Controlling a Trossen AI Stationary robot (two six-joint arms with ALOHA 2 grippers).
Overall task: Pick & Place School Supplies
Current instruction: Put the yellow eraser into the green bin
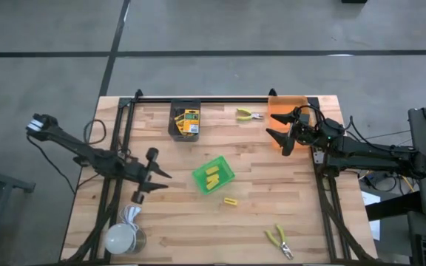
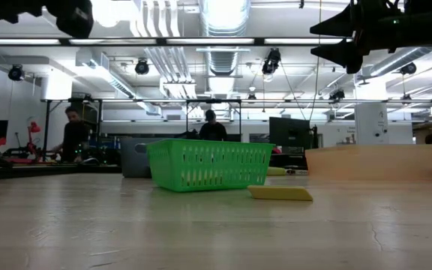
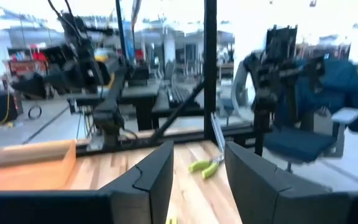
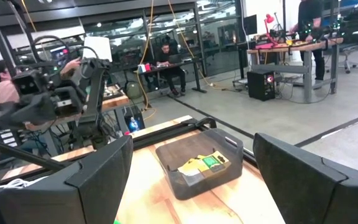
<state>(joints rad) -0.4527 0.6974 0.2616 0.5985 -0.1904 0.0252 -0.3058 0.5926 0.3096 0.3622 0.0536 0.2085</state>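
Both grippers are open, raised above the table and hold nothing. My left gripper (image 1: 161, 176) (image 3: 197, 180) hovers at the table's left, left of the green basket (image 1: 214, 175) (image 2: 210, 165), which holds small yellow blocks. Another yellow block (image 1: 230, 200) (image 2: 280, 193) lies flat on the wood near the basket. My right gripper (image 1: 276, 129) (image 4: 192, 149) hangs by the orange bin's (image 1: 288, 111) left side. Crayon boxes (image 1: 189, 122) (image 4: 204, 163) lie in the grey bin (image 1: 176, 129). One pair of yellow-handled pliers (image 1: 249, 114) lies at the far edge, another (image 1: 279, 241) (image 3: 205, 165) near the front right.
A white round object (image 1: 122, 238) with a coiled cord sits at the near left corner. A black frame rail (image 1: 198, 100) runs along the far edge. Bare wood lies between the basket and the near edge. People work at benches in the room beyond (image 4: 166, 53).
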